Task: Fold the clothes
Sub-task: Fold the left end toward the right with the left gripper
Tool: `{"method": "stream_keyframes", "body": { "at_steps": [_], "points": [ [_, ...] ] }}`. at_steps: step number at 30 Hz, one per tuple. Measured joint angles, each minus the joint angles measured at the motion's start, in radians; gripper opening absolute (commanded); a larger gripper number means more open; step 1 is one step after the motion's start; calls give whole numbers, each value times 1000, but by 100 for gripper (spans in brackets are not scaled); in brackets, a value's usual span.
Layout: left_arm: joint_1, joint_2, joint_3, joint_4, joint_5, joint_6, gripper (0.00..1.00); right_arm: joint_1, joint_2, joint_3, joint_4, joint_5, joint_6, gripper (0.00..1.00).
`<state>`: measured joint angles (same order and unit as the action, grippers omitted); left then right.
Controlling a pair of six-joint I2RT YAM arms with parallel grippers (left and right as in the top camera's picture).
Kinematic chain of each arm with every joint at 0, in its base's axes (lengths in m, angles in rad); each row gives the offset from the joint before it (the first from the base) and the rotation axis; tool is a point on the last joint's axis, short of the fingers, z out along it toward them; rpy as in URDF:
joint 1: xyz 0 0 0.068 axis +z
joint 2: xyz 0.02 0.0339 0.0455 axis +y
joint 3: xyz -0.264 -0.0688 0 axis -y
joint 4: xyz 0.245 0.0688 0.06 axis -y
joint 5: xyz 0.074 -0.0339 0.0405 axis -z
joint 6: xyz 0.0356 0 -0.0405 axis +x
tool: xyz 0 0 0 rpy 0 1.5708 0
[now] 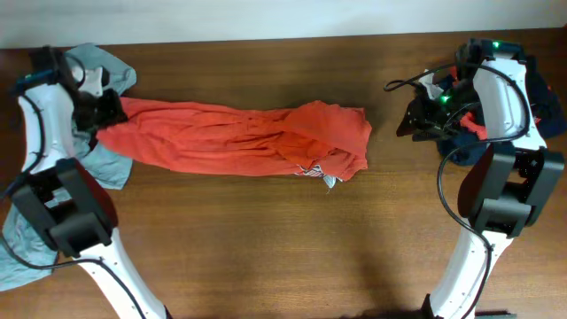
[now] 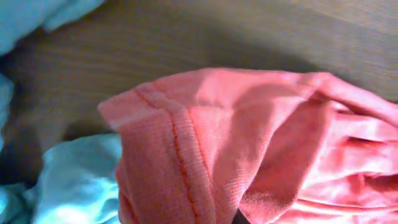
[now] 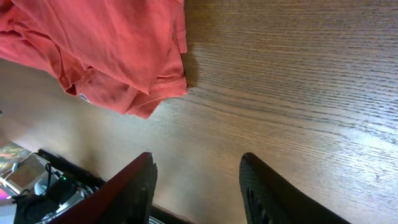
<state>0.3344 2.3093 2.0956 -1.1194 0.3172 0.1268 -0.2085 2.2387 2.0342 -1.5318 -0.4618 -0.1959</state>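
One orange-red shirt (image 1: 239, 137) lay bunched in a long strip across the middle of the wooden desk (image 1: 266, 248). Its left end reached the left jaws, just beside a pale blue garment (image 1: 111, 164) at the desk's left edge. Through the left wrist camera I saw the shirt's stitched hem close up, so I could not tell whether those jaws were pinching it. The right jaws stood spread and empty over bare wood, fingers (image 3: 267, 193) wide apart, near the shirt's right end without touching it. Dark clothes (image 1: 545, 106) sat behind the right arm (image 1: 505, 97).
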Motion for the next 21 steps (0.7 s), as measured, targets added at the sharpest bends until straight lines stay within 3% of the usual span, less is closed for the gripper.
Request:
{"method": "stream_keyframes", "body": {
  "at_steps": [10, 21],
  "points": [
    [-268, 0, 6, 13, -19, 0, 1, 0, 0, 0, 3, 4, 1, 48],
    [-446, 11, 6, 51, -47, 0, 1, 0, 0, 0, 3, 25, 0, 48]
  ]
}}
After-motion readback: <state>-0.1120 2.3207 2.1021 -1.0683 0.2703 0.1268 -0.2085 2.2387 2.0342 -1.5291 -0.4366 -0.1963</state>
